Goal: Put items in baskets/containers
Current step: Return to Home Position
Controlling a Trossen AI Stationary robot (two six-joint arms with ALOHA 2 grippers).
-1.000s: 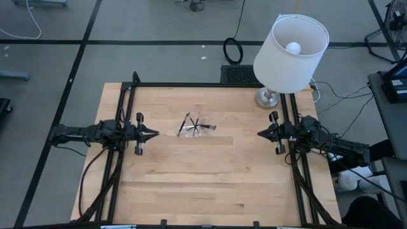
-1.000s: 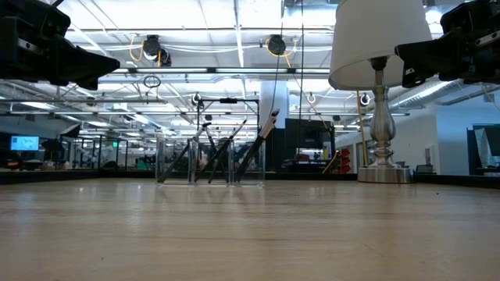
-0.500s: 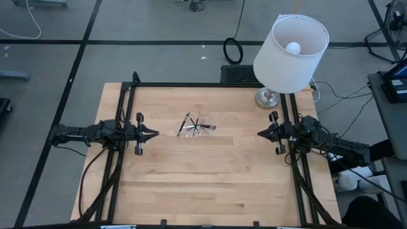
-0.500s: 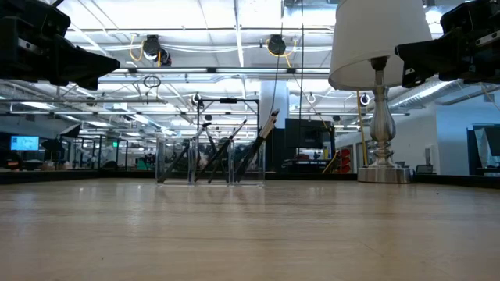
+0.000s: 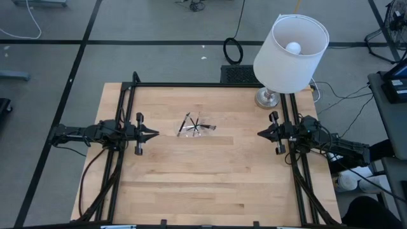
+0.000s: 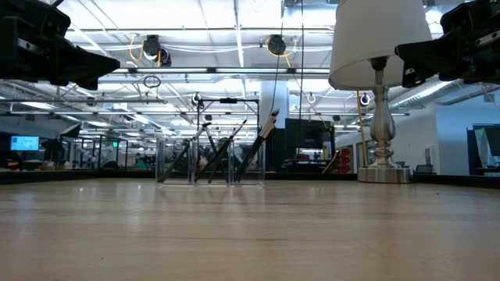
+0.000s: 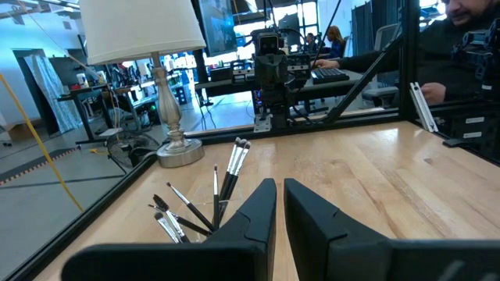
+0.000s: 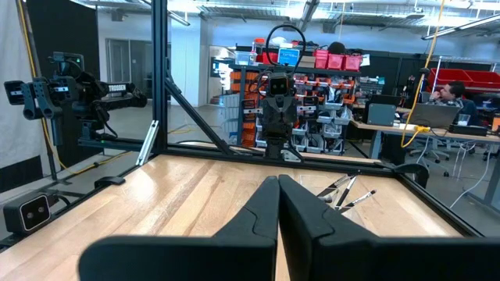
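- Left gripper (image 5: 152,134) hovers at the table's (image 5: 191,184) left edge, fingers drawn together, nothing held
- Right gripper (image 5: 262,133) faces it from the opposite edge, pinched closed, empty
- Brushes (image 5: 191,122) lean inside the clear organizer (image 5: 208,128), mid-table between them
- Risk: a sweeping arm could topple that light organizer

The arms stretched level from the left and right sides, with the left gripper (image 5: 154,134) and right gripper (image 5: 261,133) closed and pointing inward, well apart.

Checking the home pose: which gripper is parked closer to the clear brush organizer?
The left gripper: in the high view its tip sits nearer the clear organizer than the right gripper does.
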